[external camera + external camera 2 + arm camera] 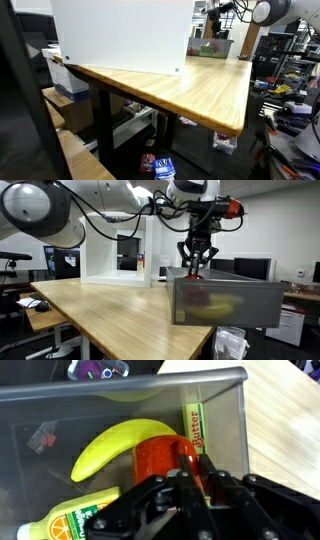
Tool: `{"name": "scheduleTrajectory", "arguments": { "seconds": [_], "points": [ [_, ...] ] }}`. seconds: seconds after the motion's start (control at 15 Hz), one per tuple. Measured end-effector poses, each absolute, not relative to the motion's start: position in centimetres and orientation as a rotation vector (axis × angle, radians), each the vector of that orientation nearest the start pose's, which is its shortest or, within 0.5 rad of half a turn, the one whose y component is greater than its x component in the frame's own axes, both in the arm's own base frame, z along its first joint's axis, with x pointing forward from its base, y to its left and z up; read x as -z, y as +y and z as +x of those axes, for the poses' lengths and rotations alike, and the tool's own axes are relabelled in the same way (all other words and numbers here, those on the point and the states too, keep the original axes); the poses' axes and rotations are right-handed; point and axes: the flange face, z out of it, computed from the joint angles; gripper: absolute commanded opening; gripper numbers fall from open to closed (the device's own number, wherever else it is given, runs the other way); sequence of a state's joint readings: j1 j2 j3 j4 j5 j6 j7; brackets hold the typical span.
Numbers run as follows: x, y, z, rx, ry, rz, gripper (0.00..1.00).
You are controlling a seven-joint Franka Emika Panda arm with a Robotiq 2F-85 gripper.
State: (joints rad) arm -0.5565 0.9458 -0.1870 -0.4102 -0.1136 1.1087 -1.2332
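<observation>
My gripper (193, 476) is shut on a glossy red object (158, 458), holding it by its edge at the mouth of an open grey bin (232, 420). In the bin lie a yellow banana (112, 445), a green-and-yellow butter box (196, 425) and a yellow juice bottle (70, 520). In an exterior view the gripper (195, 270) hangs at a slight tilt over the left part of the bin (240, 305), with the red object (195, 276) at its fingertips. The gripper (213, 28) and bin (213, 47) sit at the far end of the table.
The bin stands on a long wooden table (190, 85) near its edge. A large white box (120, 35) occupies the other end (115, 255). Monitors (250, 270) stand behind the bin. Clutter and cables (290, 100) surround the table on the floor.
</observation>
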Motion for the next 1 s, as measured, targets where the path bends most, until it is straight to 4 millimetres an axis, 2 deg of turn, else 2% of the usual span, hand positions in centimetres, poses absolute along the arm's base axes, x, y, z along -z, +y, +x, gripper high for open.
{"name": "scheduleTrajectory", "arguments": {
  "seconds": [0.2,0.6,1.0],
  "points": [
    [-49.5,-43.7,57.1,-0.563,-0.789,-2.951,0.04],
    [-47.9,-43.3,57.8,-0.633,-0.805,-2.934,0.04],
    [-46.7,-40.4,60.0,-0.658,-0.875,-2.898,0.04]
  ]
}}
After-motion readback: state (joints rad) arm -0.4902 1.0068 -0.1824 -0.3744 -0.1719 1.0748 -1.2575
